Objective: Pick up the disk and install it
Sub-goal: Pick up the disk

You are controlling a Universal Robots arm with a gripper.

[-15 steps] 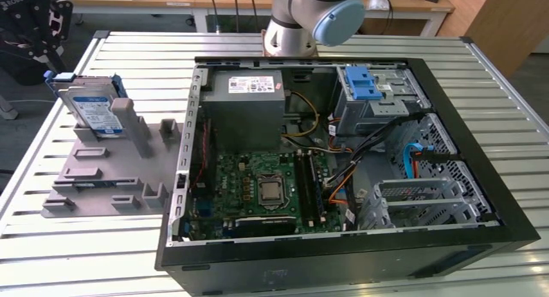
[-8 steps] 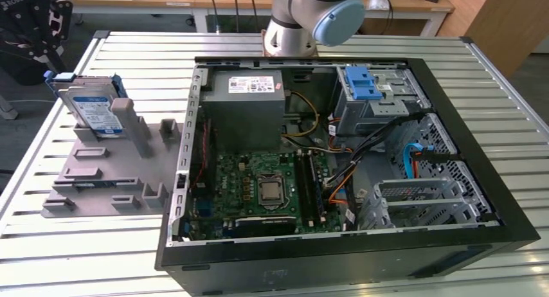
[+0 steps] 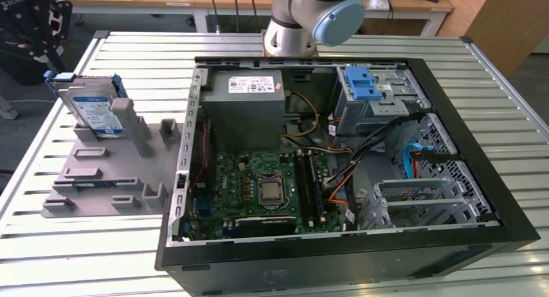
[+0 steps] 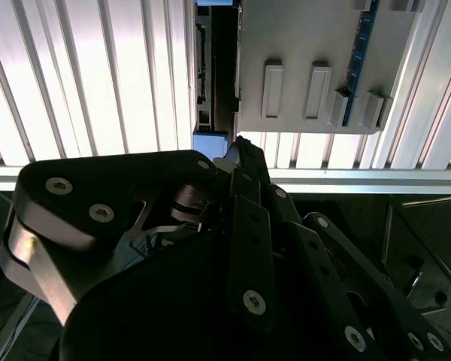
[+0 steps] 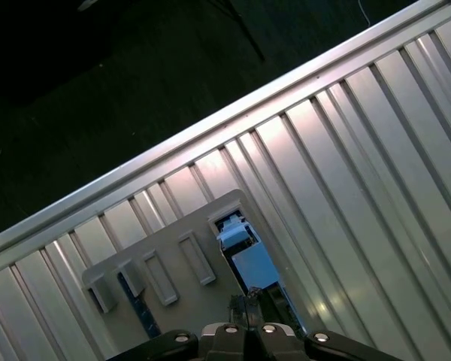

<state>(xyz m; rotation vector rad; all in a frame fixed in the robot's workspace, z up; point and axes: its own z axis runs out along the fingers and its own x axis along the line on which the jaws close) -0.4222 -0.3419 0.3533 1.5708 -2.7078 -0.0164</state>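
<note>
**Hovering over the fixture, disk not yet gripped**

Exterior view: the disk [image 3: 90, 107] stands on edge in a slot at the corner of the grey fixture [image 3: 112, 175] farthest from the open computer case [image 3: 343, 261]. The case sits just beside the fixture on the slatted table [image 3: 77, 258]. The arm's base stands beyond the case, its gripper close by the disk.

Second wrist view: the gripper [image 4: 238, 150] points straight down over the fixture [image 4: 308, 45]. Its tips are drawn together and hold nothing. The disk [image 4: 204, 83] shows edge-on, clear of the tips.

First wrist view: the gripper [image 5: 252, 297] hangs above the fixture [image 5: 173, 248], roughly in line with the disk [image 5: 244, 256].

Risks, as I judge them:
- Tips this narrow would strike the disk's top edge instead of straddling it.
- An off-centre grip on the blue carrier could tilt the disk and jam it in its slot
</note>
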